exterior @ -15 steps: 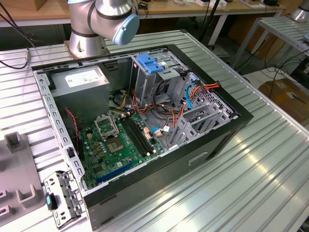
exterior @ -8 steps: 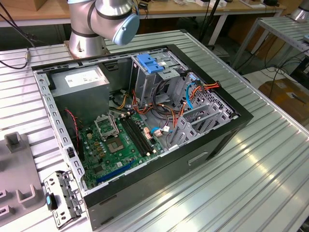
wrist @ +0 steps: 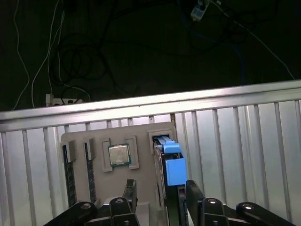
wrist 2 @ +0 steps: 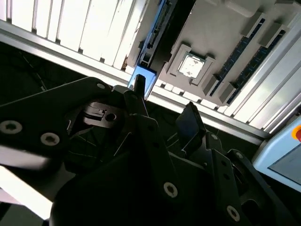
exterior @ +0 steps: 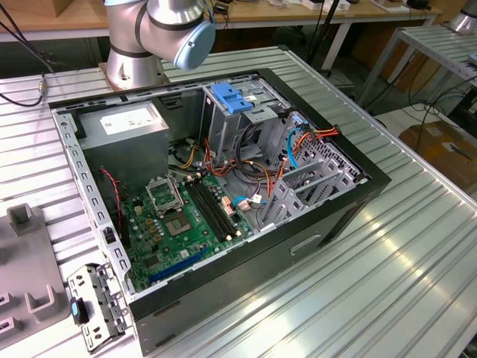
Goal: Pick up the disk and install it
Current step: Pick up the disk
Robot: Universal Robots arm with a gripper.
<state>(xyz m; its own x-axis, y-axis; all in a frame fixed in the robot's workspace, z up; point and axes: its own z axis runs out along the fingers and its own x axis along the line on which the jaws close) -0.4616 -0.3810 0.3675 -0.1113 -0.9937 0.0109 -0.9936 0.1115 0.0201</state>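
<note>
- Exterior view: open black computer case (exterior: 328,227) on ribbed aluminium table (exterior: 417,253); green motherboard (exterior: 179,224), blue-handled drive cage (exterior: 229,101) and grey power box (exterior: 123,127) inside; arm (exterior: 160,30) behind.
- Second wrist view: black gripper (wrist 2: 162,106) part open, gripping nothing; disk (wrist 2: 142,80) stands on edge in grey tray (wrist 2: 211,28), near square chip (wrist 2: 190,66).
- First wrist view: gripper hangs over the disk's blue rail; dark floor and cables (wrist: 70,56) beyond the table edge.
</note>
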